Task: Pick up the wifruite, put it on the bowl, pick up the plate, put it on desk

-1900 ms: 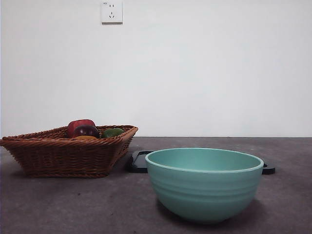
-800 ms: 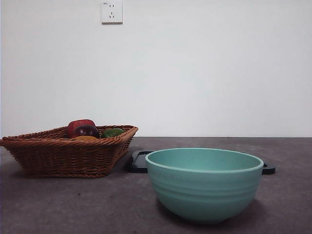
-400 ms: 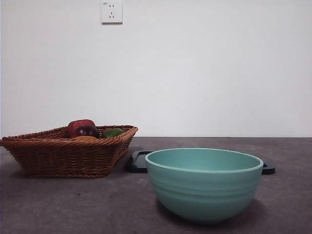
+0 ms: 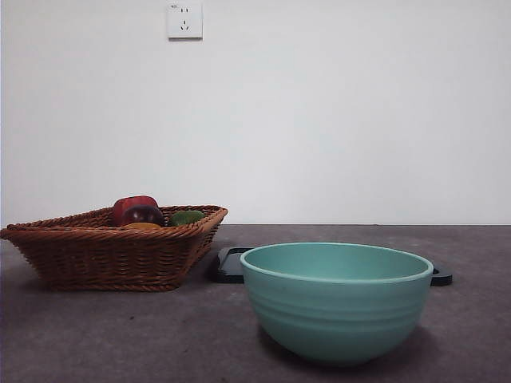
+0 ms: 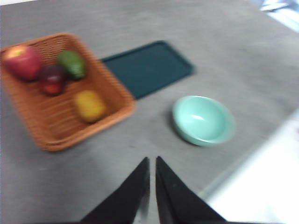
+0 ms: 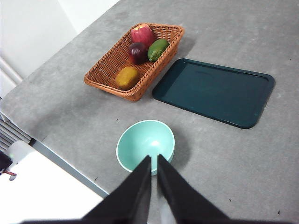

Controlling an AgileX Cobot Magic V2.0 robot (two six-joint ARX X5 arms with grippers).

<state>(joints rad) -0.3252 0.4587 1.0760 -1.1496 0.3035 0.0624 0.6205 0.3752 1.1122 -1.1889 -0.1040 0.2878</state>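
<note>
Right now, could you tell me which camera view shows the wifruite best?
The right wrist view: the wifruite lies sharp and whole in the basket. The left wrist view shows it blurred; the front view shows only an orange sliver above the rim.

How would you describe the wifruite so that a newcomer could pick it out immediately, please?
Find the brown wicker basket beside the dark green tray. Four fruits lie inside; the wifruite lies apart from the other three, near one end. It is the only orange-brown one, unlike the red, dark purple and green fruits.
</note>
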